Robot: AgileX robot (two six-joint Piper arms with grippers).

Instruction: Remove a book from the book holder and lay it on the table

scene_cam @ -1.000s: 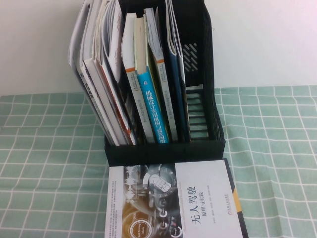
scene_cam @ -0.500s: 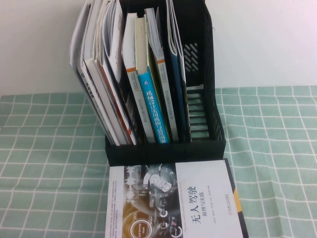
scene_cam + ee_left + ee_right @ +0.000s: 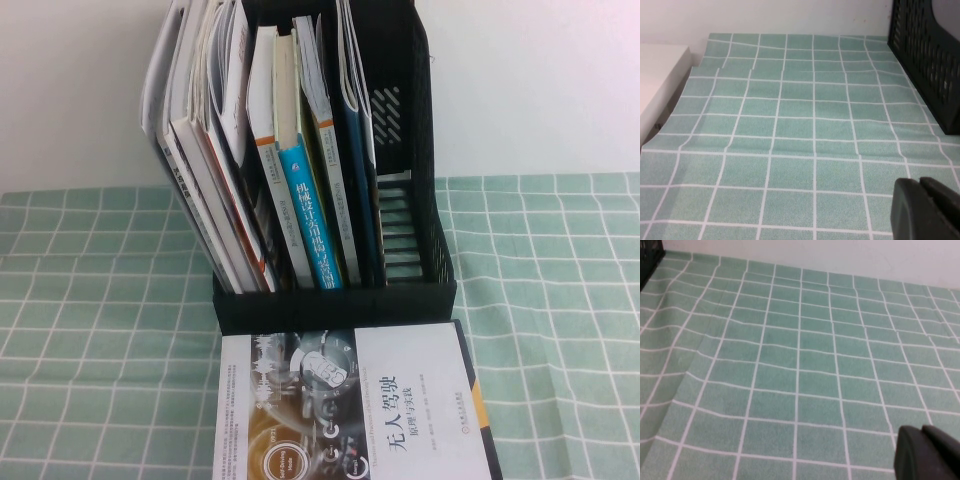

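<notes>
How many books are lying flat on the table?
1: the book lies on the table right in front of the book holder. Others stand inside it. The left pincer and right pincer hover over the cloth.

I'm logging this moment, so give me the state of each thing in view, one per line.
book: lying flat on the table, cover up, in front of the book holder.
book holder: upright, several books standing inside, rightmost slot empty.
table: cloth slightly wrinkled.
left tool: above bare cloth, holding nothing.
right tool: above bare cloth, holding nothing.
</notes>
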